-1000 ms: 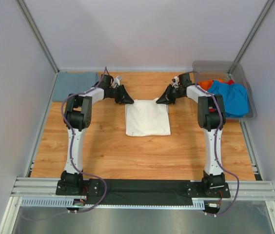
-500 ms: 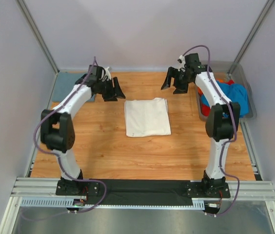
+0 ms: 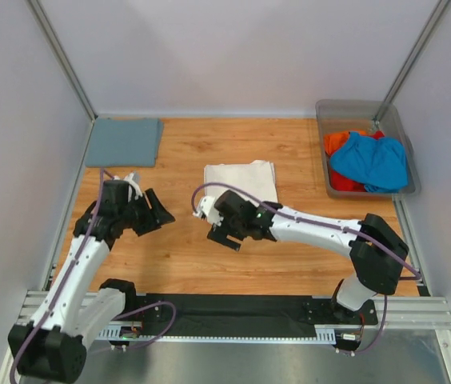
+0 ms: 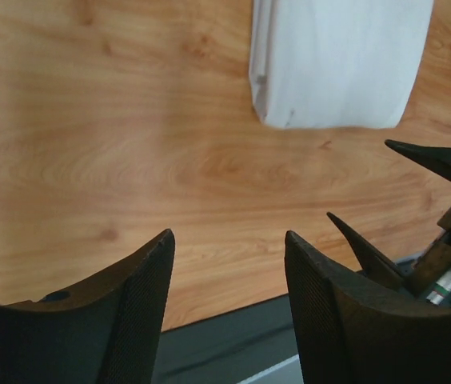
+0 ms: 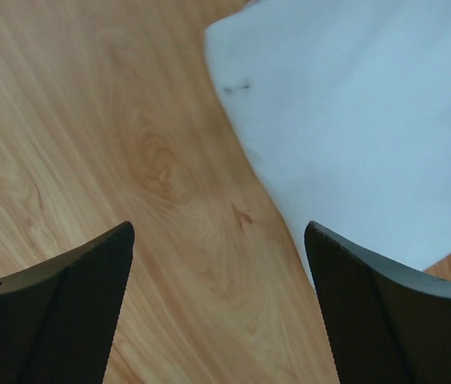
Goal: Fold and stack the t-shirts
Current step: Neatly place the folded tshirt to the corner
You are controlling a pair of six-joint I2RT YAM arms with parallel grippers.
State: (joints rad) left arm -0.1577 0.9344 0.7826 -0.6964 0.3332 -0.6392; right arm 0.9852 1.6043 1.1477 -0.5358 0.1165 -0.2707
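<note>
A folded cream-white cloth t-shirt [image 3: 245, 174] lies on the wooden table [image 3: 305, 144]. The left gripper [image 3: 160, 218] and right gripper [image 3: 224, 238] both gape wide, empty.

A wooden table [image 3: 209, 260] was seen filling the middle of the scene. Its orange-brown grain, streaked and knotted, was shown close up in both wrist views. A clear grey plastic bin [image 3: 352, 106] was found at the far right corner, set on the table close to the right wall. White panels [image 3: 233, 56] were seen on the left, far and right sides, with a metal post [image 3: 61, 60] at the far left corner and another at the far right. Along the near edge a black strip [image 3: 241, 308] was laid between ribbed aluminium rails [image 3: 57, 308], and a dull metal sheet [image 3: 233, 360] was spotted nearer still.
</note>
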